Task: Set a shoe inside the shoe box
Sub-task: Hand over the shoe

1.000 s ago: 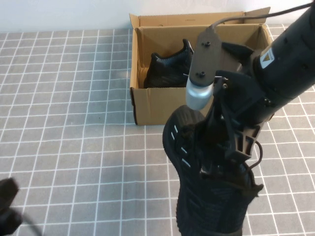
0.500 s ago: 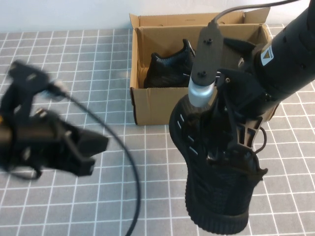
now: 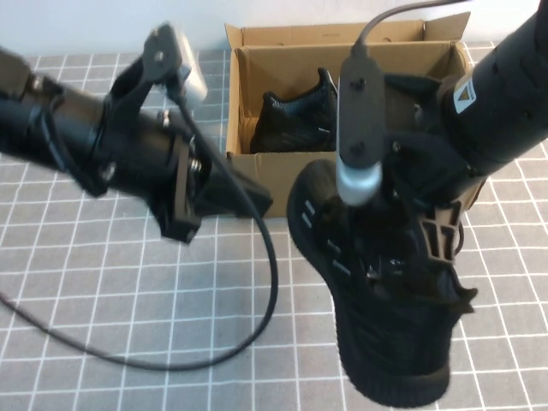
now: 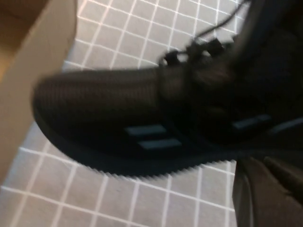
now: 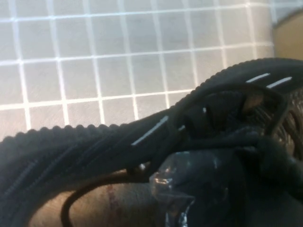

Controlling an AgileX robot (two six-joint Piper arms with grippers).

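While the left gripper (image 3: 244,199) hovers unreadable, right gripper (image 3: 402,257) fingers clamp the shoe (image 3: 377,300) near the shoe box (image 3: 274,184).

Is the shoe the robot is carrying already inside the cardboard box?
Not yet. The right gripper holds the shoe over the tiled table, outside the shoe box's front wall. The left gripper reaches toward it.

Looks like a robot lab test bench, not anyone's home: whole table (image 3: 103,282) is covered in a gray mat with a white grid, plain pale wall (image 3: 111,26) along 12 o'clock, and a loose black cable (image 3: 257,282) hanging from the left arm above the mat.
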